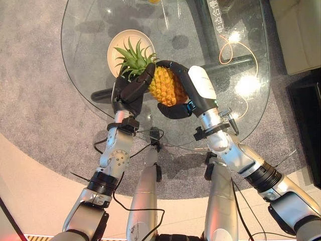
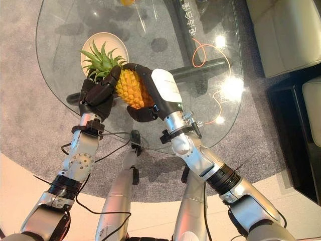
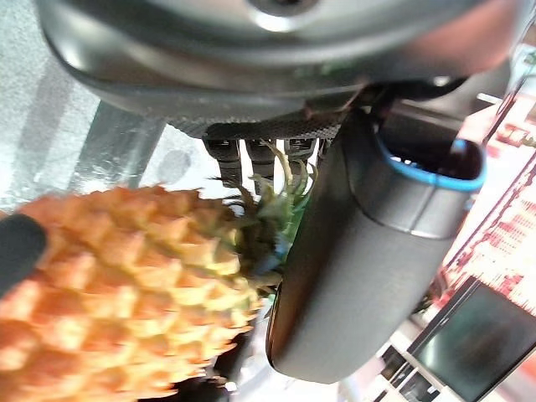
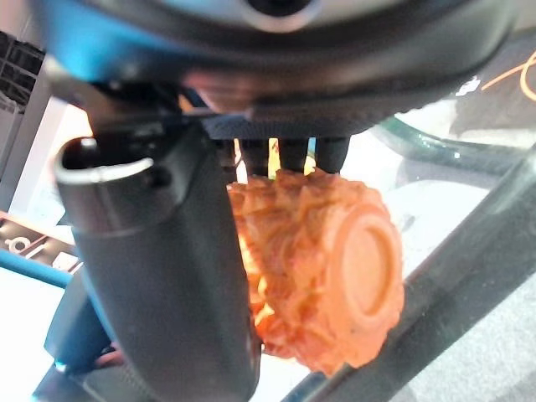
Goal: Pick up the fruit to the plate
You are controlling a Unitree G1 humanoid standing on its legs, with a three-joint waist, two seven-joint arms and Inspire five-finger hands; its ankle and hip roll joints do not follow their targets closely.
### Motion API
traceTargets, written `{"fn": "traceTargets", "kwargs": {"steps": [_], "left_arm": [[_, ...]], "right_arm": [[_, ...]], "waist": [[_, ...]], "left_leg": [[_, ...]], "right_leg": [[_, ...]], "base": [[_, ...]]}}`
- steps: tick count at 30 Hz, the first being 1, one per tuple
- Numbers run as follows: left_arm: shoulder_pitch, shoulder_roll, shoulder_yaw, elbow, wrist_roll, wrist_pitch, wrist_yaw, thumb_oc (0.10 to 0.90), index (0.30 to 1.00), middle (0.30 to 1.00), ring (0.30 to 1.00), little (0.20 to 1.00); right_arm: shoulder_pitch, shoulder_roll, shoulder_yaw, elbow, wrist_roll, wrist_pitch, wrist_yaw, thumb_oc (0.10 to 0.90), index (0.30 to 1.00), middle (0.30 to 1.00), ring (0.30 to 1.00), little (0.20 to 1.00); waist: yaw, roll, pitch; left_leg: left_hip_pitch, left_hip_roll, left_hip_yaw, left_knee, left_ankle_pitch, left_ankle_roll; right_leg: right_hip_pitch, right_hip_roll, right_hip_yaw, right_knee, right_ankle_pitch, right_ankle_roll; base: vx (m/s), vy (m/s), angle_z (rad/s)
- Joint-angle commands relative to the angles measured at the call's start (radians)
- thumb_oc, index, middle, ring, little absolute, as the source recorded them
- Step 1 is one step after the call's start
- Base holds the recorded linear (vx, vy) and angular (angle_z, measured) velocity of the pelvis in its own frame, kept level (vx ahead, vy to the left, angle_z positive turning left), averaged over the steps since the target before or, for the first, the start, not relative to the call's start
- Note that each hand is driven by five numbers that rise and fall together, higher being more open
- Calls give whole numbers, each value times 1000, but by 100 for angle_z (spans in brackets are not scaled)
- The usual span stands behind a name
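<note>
With the left hand (image 1: pixel 131 91) open beside it, the right hand (image 1: pixel 193 93) held the pineapple (image 1: pixel 165 86) above the glass table (image 1: pixel 235 40). Only the right hand had its fingers and thumb curled round the orange body, the left open near the green crown, the right at the base end. The crown's leaves overlapped the white plate (image 1: pixel 120 42), which lay just behind the fruit.

Orange-yellow pineapple (image 1: pixel 167 86) with diamond-patterned skin and green spiky crown; cream plate (image 1: pixel 119 42); clear glass table (image 1: pixel 90 30); grey speckled carpet (image 1: pixel 35 75); dark hands.
</note>
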Motion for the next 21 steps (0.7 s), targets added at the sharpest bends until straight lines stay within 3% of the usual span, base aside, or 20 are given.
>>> {"fn": "traceTargets", "kwargs": {"steps": [1, 5, 6, 7, 16, 21], "left_arm": [[-114, -14, 20, -143, -11, -162, -21, 800, 900, 900, 900, 900], [-120, -22, 26, -149, 0, -195, -24, 800, 900, 900, 900, 900], [-123, -23, 28, -154, 3, -208, -34, 641, 764, 764, 764, 741], [-119, -23, 26, -157, 6, -218, -35, 105, 305, 305, 305, 205], [-132, -22, 33, -152, 34, -260, -52, 100, 300, 300, 300, 200], [-128, -23, 31, -151, 40, -246, -55, 100, 300, 300, 300, 200]], "right_arm": [[-176, 5, 15, -197, -13, -107, -8, 100, 300, 300, 300, 200], [-181, 8, 20, -194, -18, -122, 10, 100, 300, 300, 300, 200], [-185, 7, 20, -195, -17, -124, 20, 100, 300, 300, 300, 200], [-180, 7, 20, -197, -15, -124, 22, 100, 300, 300, 300, 200], [-186, 4, 24, -190, -8, -133, 5, 100, 300, 300, 300, 200], [-176, 10, 17, -193, -16, -138, 4, 100, 300, 300, 300, 200]], "waist": [[10, -17, -18], [11, -22, -18], [12, -22, -18], [11, -23, -18], [13, -28, -18], [12, -29, -18]], "left_leg": [[55, -51, 60, 25, -121, 10], [51, -52, 56, 29, -122, 9], [49, -53, 55, 28, -121, 10], [57, -54, 55, 29, -127, 9], [45, -53, 54, 31, -122, 9], [55, -55, 53, 28, -128, 9]], "right_leg": [[113, 37, -103, -280, 146, -15], [113, 39, -105, -278, 144, -15], [111, 40, -104, -279, 146, -15], [118, 39, -104, -276, 138, -14], [107, 41, -106, -278, 147, -15], [116, 41, -105, -276, 139, -13]], "base": [[0, 0, 0], [0, 0, 0], [0, 0, 0], [0, 0, 0], [0, 0, 0], [0, 0, 0]]}}
